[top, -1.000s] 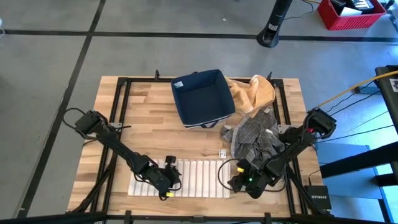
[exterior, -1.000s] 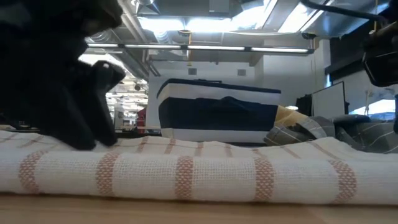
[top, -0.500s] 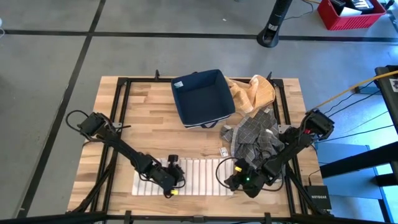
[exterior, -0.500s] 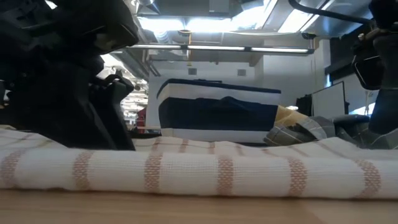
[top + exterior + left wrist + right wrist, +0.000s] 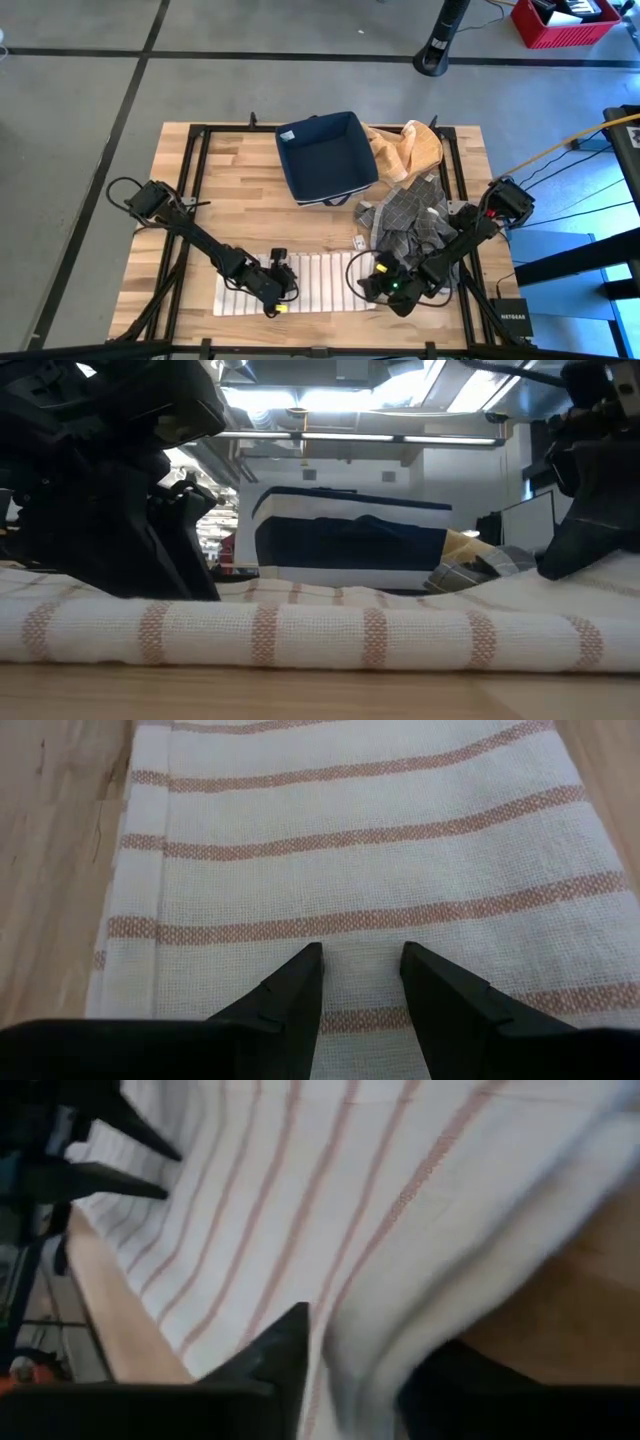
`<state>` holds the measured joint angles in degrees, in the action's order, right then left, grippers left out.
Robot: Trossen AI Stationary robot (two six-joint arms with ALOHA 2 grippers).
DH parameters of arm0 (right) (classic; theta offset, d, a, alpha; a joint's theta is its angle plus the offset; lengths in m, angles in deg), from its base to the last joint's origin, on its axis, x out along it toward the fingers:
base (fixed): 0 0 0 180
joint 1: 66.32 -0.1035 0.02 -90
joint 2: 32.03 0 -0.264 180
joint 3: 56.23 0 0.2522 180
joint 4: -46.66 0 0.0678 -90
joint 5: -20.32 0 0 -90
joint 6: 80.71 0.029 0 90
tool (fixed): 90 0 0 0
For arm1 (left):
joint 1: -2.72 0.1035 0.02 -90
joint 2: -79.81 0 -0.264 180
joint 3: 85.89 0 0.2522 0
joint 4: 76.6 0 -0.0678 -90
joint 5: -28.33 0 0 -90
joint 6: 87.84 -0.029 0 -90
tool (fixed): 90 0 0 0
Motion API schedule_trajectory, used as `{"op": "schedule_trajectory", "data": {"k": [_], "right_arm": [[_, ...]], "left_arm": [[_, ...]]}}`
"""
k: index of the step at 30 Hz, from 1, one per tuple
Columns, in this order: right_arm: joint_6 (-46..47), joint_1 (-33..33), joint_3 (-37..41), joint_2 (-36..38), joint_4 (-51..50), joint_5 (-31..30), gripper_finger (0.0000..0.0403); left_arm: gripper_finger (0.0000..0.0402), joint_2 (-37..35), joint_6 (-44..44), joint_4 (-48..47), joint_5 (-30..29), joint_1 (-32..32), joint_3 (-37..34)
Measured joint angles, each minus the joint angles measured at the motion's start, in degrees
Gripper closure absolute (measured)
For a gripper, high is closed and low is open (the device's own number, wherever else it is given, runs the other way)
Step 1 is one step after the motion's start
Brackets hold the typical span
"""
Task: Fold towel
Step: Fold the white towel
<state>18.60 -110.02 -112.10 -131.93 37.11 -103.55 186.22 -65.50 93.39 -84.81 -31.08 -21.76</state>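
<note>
Right hand point(image 5: 372, 287) has its two fingers closed onto the right end of the striped towel point(image 5: 315, 285), with the cloth bunched up between them, so it looks ready to carry that end over for a fold. Left hand point(image 5: 282, 290) sits on the towel's left part; its fingers point(image 5: 290, 990) are parted with flat cloth showing between them, pressing down rather than pinching, which I'd guess is there to keep the towel from sliding while the other end goes up.

That towel lies along the near edge of the tabletop point(image 5: 240, 190), flat on the left, rumpled at the right end.

Around it: a dark blue bin point(image 5: 325, 158) sits farther back near the middle, an orange cloth point(image 5: 405, 150) just beside it on the right, and a grey checked cloth point(image 5: 410, 225) heaped close behind the right hand. That grey heap is the one thing I'd watch, since it's near the right arm and could get snagged. Fold path across the towel itself looks free.
</note>
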Motion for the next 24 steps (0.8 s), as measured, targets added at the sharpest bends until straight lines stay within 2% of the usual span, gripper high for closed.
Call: {"op": "schedule_trajectory", "data": {"k": [4, 6, 11, 18, 22, 24], "right_arm": [[-1.99, -0.05, -0.92, 0.00, 0.80, -1.23, 0.0374], [-3.77, -0.02, -2.24, 0.03, 1.25, -2.20, 0.0389], [-9.59, 2.54, -6.88, 0.11, 1.86, -3.13, 0.0366], [-25.18, 6.80, -13.28, 0.20, 3.07, -4.14, 0.0394], [-28.75, 8.28, -14.32, 0.20, 3.48, -4.20, 0.0382], [-30.02, 8.32, -14.36, 0.20, 3.42, -4.23, 0.0377]], "left_arm": [[0.0270, 0.02, 0.05, 0.00, -0.02, 0.00, 0.00], [0.0270, 0.02, 0.13, 0.04, -0.02, 0.00, -0.02], [0.0270, 0.04, -0.68, 0.25, -0.04, 0.00, -0.02], [0.0270, 0.07, 0.36, 0.52, -0.06, 0.00, -0.04], [0.0270, 0.22, 0.17, 3.31, 0.07, 0.02, -0.08], [0.0270, -0.21, 3.16, 1.95, 0.17, 0.00, 1.38]]}}
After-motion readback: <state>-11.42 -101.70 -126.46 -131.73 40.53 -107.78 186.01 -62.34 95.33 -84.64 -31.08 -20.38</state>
